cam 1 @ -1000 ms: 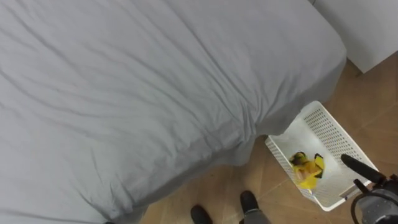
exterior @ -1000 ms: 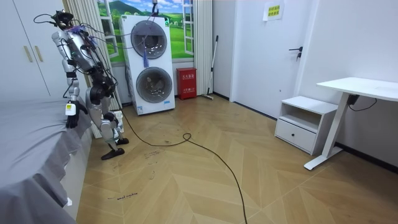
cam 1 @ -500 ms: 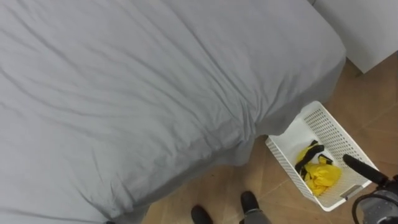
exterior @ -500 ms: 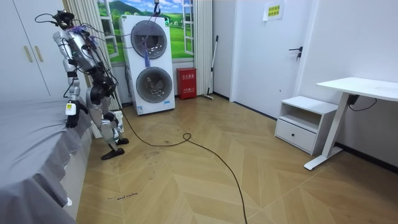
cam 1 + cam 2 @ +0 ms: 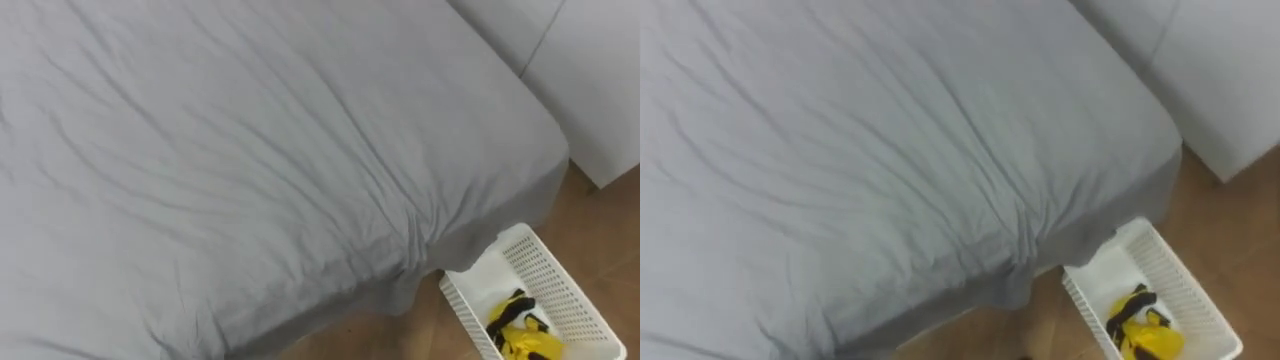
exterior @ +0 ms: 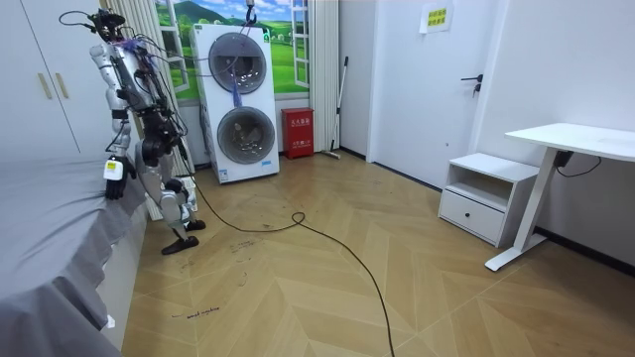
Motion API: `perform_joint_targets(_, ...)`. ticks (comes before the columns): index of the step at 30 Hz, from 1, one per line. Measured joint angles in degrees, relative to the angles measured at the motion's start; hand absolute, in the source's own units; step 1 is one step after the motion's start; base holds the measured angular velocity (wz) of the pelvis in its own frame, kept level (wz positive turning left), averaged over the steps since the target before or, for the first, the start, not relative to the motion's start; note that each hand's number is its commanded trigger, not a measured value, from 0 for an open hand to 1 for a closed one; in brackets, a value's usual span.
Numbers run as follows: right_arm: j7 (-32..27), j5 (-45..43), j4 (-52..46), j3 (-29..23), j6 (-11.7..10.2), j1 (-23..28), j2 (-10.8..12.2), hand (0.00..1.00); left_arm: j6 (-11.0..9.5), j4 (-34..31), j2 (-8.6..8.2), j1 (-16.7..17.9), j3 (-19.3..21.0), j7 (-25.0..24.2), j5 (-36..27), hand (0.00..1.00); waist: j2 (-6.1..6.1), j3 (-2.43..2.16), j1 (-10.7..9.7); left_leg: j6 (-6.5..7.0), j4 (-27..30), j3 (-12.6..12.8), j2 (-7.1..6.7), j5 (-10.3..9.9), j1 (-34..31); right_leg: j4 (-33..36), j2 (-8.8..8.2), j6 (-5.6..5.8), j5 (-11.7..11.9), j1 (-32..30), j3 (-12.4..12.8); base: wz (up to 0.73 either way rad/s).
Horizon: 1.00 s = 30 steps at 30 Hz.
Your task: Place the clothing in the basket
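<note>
A white mesh basket (image 5: 545, 275) stands on the wood floor at the foot corner of the bed, at the lower right of the eye views. Inside it lies a crumpled yellow and black garment (image 5: 520, 337), also visible in the right eye view as the garment (image 5: 1137, 330) in the basket (image 5: 1170, 268). The grey bed sheet (image 5: 250, 150) is creased and has no clothes on it. In the room view I stand upright at the bed's corner, my left hand (image 6: 112, 185) hanging beside the mattress edge.
A white wardrobe (image 5: 590, 80) rises just beyond the basket. Behind me in the room view are a stacked washer and dryer (image 6: 243, 104), a red box (image 6: 298, 133), a low white cabinet (image 6: 483, 195) and a white desk (image 6: 575, 139) on the parquet floor.
The yellow garment dropped and settled in the basket. My right hand, above the basket before, has left the eye views. I have straightened up and the eye views shifted up the bed.
</note>
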Motion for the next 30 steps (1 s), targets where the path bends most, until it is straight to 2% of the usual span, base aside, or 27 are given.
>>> perform_joint_targets(1, 0.73, 0.08, 0.01, 0.15, 0.71, 0.79, 1.59, 0.0, 0.04, 0.12, -0.01, 0.35, 0.89, 0.0, 0.37, 0.0, -1.12, -0.01, 0.03, -0.15, 0.0, -0.81, 0.03, -0.07, 1.46, -1.34, 0.02, -0.03, 0.02, 2.16, -0.94, 0.4)
perform_joint_targets(2, 0.9, 0.08, -0.07, 0.31, 0.92, 1.08, 2.32, 0.0, 0.07, 0.11, 0.01, 0.53, 1.15, 0.01, 0.49, 0.0, -1.38, -0.21, 0.14, -0.26, -0.01, -1.13, 0.05, -0.14, 2.12, -1.98, 0.05, -0.07, 0.08, 3.26, -1.35, 0.33)
perform_joint_targets(3, 1.19, 0.18, -0.69, 0.69, 1.28, 1.77, 3.85, 0.0, 0.12, 0.06, -0.05, 1.12, 2.36, 0.01, 0.6, 0.0, -2.3, -0.72, 0.28, -0.4, -0.05, -1.91, 0.0, -0.27, 3.1, -3.06, 0.02, -0.09, 0.16, 5.06, -2.26, 0.24)
perform_joint_targets(4, 1.36, 0.15, -0.82, 1.06, 1.43, 1.95, 4.49, 0.0, 0.12, 0.05, -0.05, 1.36, 2.96, 0.02, 0.6, 0.0, -2.59, -0.93, 0.32, -0.47, -0.08, -2.25, -0.05, -0.33, 3.68, -3.66, 0.02, -0.07, 0.19, 6.04, -2.69, 0.34)
perform_joint_targets(6, 2.78, -0.32, -0.74, 4.01, 1.93, 2.58, 6.19, 0.0, 0.14, 0.08, -0.27, 1.49, 4.39, 0.13, 1.49, 0.0, -3.91, -1.29, 0.7, -0.59, -0.18, -4.35, -0.3, -0.55, 5.12, -5.19, -0.03, -0.01, 0.26, 9.31, -4.6, 0.42)
perform_joint_targets(7, 3.22, -0.58, -0.75, 4.72, 2.06, 2.54, 6.44, 0.0, 0.14, 0.1, -0.35, 1.46, 4.42, 0.15, 1.5, 0.0, -4.11, -1.3, 0.8, -0.59, -0.18, -4.81, -0.41, -0.55, 5.34, -5.64, -0.09, 0.05, 0.3, 9.87, -5.09, 0.38)
perform_joint_targets(10, 5.19, -2.84, -0.9, 7.83, 2.18, 2.22, 7.11, 0.0, 0.13, 0.27, -0.68, 1.36, 4.66, 0.19, 1.54, 0.0, -4.45, -0.99, 1.89, -0.59, -0.22, -5.65, -0.57, -0.59, 6.39, -5.93, -0.15, 0.09, 0.36, 11.88, -5.64, 0.17)
perform_joint_targets(11, 5.68, -4.03, -1.04, 8.88, 2.29, 2.21, 7.31, 0.0, 0.13, 0.39, -0.99, 1.3, 5.43, 0.18, 2.05, 0.0, -4.52, -0.71, 2.87, -0.71, -0.32, -6.04, -0.58, -0.7, 6.96, -5.99, -0.13, 0.09, 0.36, 12.54, -6.1, 0.12)
perform_joint_targets(13, 5.97, -6.18, -2.27, 11.12, 3.4, 2.41, 7.43, 0.0, -0.01, -0.07, -1.67, 0.99, 6.72, 0.18, 3.95, 0.0, -4.64, -0.52, 4.54, -0.87, -0.4, -6.83, -0.59, -1.23, 7.77, -6.83, -0.03, 0.08, 0.36, 13.91, -6.93, 0.13)
perform_joint_targets(15, 6.42, -7.34, -3.12, 12.95, 3.38, 2.28, 7.42, 0.0, -0.12, -0.14, -1.67, 1.1, 7.18, 0.18, 5.58, 0.0, -4.64, -0.48, 5.65, -0.92, -0.35, -7.2, -0.59, -1.43, 7.79, -6.86, 0.07, 0.08, 0.36, 14.04, -7.12, 0.09)
perform_joint_targets(19, 7.36, -10.17, -3.64, 16.87, 3.44, 1.76, 7.53, 0.0, -0.12, -0.22, -1.7, 0.96, 7.9, 0.19, 7.11, 0.0, -4.99, -0.39, 6.55, -0.94, -0.28, -8.4, -0.75, -1.44, 8.7, -7.66, 0.01, 0.07, 0.37, 15.98, -8.68, 0.18)
perform_joint_targets(24, 7.68, -12.36, -4.67, 17.51, 3.42, 1.77, 7.63, 0.0, -0.15, -0.24, -1.77, 0.53, 8.69, 0.2, 10.35, 0.0, -5.4, -0.31, 6.97, -0.96, 0.04, -10.03, -0.94, -1.44, 9.32, -7.79, -0.03, 0.07, 0.37, 17.37, -10.15, 0.17)
perform_joint_targets(30, 7.79, -13.13, -4.63, 19.17, 4.09, 2.41, 7.76, 0.0, -0.14, -0.79, -1.75, 0.66, 8.93, 1.28, 10.47, 0.0, -6.34, -0.08, 7.1, -0.94, 0.27, -11.64, -1.4, -1.45, 10.03, -7.8, -0.21, 0.1, 0.35, 18.78, -11.41, 0.13)
